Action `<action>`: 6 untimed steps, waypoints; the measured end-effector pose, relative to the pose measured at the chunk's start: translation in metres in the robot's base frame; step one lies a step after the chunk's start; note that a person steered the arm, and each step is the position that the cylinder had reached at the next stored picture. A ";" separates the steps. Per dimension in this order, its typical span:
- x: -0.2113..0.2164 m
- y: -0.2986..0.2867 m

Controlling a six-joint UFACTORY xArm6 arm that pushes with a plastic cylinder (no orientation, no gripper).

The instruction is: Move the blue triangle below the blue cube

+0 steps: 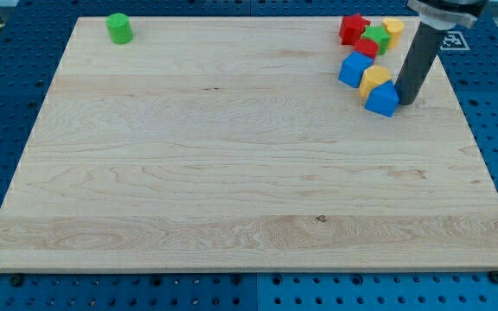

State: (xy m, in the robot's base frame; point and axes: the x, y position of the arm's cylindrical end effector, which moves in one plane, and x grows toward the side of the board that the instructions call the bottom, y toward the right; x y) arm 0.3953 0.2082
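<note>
- Risk first: my tip (405, 102) rests just right of the blue triangle (382, 100), touching it or nearly so, and a push from this side would send the triangle left, not nearer.
- The triangle sits at the near edge of a tight cluster at the far right of the wooden board (232, 190). A yellow block (373, 79) presses against its far-left side, so a leftward or far-going shove would likely drag that yellow block along, or jam the triangle into it.
- The blue cube (354, 69) stands just left of and farther than the yellow block, close by the triangle. A careless push could knock the cube too and shift the very spot I am aiming for.
- I judge the tip needs to work round to the triangle's far-right side and ease it nearer and leftward, until it lies on the near side of the cube.
- Jaws: there are none here, only a plain rod, so nothing opens or closes.
- Others farther back: a red block (353, 28), a green block (376, 37), a smaller red piece (366, 47) and a second yellow block (393, 30). They lie beyond the cube and should not obstruct.
- A green cylinder (119, 28) stands far left, well apart from everything.
</note>
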 end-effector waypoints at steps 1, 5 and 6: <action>0.024 -0.021; 0.008 -0.036; 0.008 0.007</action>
